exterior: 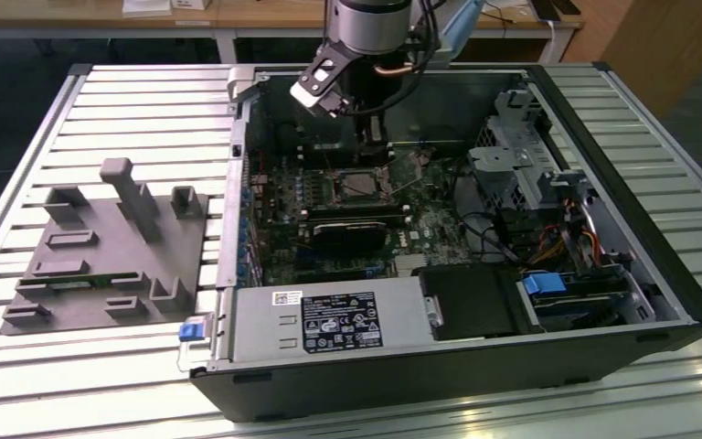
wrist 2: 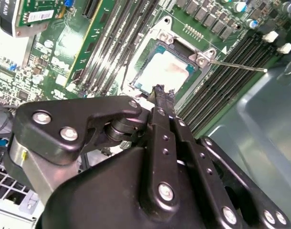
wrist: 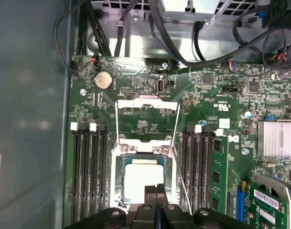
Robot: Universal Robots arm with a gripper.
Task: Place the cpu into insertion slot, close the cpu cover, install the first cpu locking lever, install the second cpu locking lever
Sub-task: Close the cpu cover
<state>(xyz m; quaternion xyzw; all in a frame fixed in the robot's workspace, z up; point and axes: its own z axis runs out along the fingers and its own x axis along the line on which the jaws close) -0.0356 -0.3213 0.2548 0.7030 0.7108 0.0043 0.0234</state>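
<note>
Squarely between memory slots (wrist: 90, 176): cpu (wrist: 138, 176) in insertion slot (wrist: 118, 191), cpu cover (wrist: 131, 102) open.

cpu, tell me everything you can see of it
The small flat square cpu with a dull silver-grey metal top lies level in the silvery-rimmed square insertion slot on the green board. The thin silvery cpu cover frame is swung open, off it. The black pincer, shut, sits at one edge; whether it touches is unclear.
</note>
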